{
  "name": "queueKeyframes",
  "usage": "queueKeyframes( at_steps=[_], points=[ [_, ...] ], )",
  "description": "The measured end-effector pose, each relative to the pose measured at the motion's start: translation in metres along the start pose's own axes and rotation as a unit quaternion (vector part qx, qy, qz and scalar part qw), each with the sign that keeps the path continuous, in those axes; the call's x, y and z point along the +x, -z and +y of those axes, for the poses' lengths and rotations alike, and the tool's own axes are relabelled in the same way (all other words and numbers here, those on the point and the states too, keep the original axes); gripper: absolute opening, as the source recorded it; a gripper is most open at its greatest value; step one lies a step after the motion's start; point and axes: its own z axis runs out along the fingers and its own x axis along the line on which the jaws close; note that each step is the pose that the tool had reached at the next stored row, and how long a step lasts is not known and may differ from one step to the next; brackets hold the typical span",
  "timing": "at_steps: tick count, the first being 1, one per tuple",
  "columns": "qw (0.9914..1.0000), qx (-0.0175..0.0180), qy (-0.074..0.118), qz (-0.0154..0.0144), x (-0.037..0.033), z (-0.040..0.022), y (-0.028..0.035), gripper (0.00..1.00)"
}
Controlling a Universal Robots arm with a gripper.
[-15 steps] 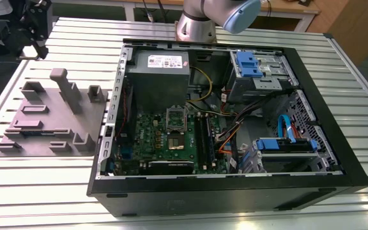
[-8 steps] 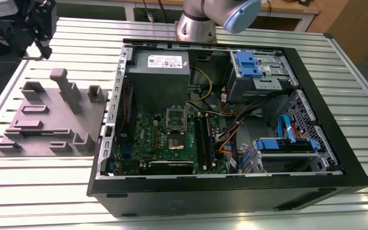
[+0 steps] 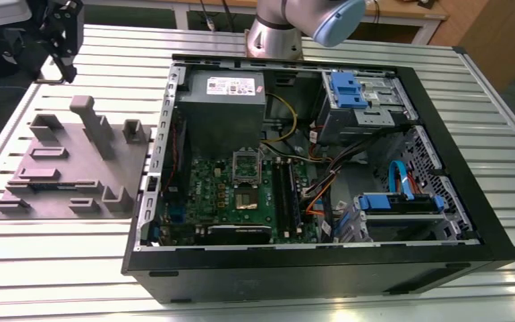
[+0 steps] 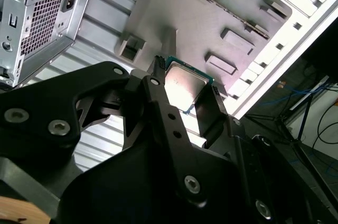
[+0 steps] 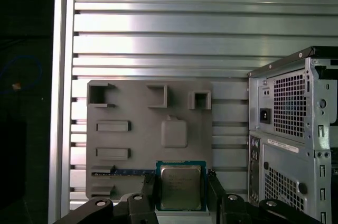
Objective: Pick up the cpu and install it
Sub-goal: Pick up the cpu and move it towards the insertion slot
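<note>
Black fingers (image 5: 215, 188) are closed narrowly on the cpu (image 5: 180, 186), one pressed against each of two opposite edges, so the chip sits squarely between their tips. In the first wrist view its silver top faces the camera and the green rim shows along the free edges. The second wrist view sees the same grip from behind the fingers (image 4: 158, 91): the cpu (image 4: 185, 82) spans the gap between the two tips, its shiny face catching the light, with no visible space between the chip and either finger.

Beyond the held chip lies a grey fixture plate (image 5: 132, 145) with raised blocks and pockets, resting on the slatted aluminium counter (image 5: 158, 23). The cpu overlaps the edge of the plate nearest the fingers. Just beside the plate stands the computer case (image 5: 290, 129), its perforated rear panel showing.

In the exterior view the fixture plate (image 3: 61, 174) lies at the exterior view's left of the open computer case (image 3: 459, 221). Inside the case a green motherboard (image 3: 239, 201) lies below a grey power supply box (image 3: 222, 114), and the arm's base (image 3: 280, 33) rises behind the case.
</note>
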Motion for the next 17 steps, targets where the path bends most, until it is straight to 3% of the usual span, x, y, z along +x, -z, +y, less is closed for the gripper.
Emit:
queueKeyframes(
  at_steps=[7, 13, 17],
  points=[
    [1.00000, 0.0000, 0.000, -0.0001, -0.0068, -0.0003, -0.0001, 0.47],
    [1.00000, 0.0000, -0.001, 0.0000, -0.0085, -0.0069, 0.0002, 0.47],
    [1.00000, 0.0000, -0.001, -0.0001, -0.0105, -0.0077, 0.0003, 0.47]
  ],
)
